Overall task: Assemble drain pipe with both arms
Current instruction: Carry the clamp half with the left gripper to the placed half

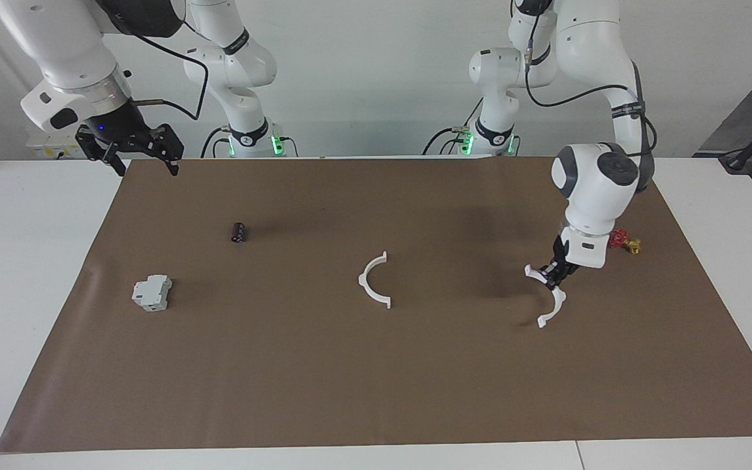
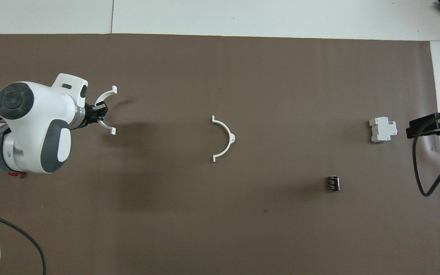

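The left claw (image 1: 553,277) is clenched on one arc (image 1: 548,297), lifted over the mat (image 1: 415,391) at the facing view's 3 o'clock. The other arc (image 1: 372,279) lies mid-mat. The right claw (image 1: 133,149) waits, released, at 10 o'clock.

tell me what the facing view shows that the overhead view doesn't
Only the facing view shows both arm bases.

Both views show the held arc's curve opening toward the other arc.

Both show the left gripper shut on one thin white plastic half-ring arc, the second arc mid-mat, the grey-white boxy block and small black cylinder.
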Robot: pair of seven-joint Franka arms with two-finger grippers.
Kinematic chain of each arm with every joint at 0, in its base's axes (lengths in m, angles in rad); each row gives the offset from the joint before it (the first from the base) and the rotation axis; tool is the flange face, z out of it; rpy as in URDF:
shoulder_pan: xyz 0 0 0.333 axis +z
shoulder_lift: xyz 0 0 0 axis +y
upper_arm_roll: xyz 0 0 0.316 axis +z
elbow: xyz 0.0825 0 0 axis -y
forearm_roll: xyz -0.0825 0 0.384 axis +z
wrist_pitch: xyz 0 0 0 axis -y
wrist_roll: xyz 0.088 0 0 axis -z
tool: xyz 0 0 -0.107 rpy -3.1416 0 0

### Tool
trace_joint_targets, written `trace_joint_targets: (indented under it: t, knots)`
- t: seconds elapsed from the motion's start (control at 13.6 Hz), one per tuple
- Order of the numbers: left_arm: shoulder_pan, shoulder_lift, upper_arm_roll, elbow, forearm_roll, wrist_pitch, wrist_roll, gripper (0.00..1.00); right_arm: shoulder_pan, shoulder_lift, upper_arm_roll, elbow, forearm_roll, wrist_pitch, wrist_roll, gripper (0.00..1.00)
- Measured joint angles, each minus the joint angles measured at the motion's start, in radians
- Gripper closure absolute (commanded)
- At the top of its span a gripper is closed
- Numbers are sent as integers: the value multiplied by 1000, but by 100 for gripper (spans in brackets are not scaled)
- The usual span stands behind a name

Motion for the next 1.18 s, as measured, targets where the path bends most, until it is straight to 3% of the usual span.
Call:
trace_joint_targets:
  t: [0.22,0.59,0.81,1.18]
  knots:
    - [-157,-1,-4,18,72,-32,-306,100,0,0,0,0,0,0,0,0]
    - [-327,1,-6,40,75,-56,-545,100,0,0,0,0,0,0,0,0]
    - [-405,60,-5,77,86,-54,-639,100,0,0,0,0,0,0,0,0]
    - [-440,156,-3,180,122,-59,-664,100,0,0,-1,0,0,0,0,0]
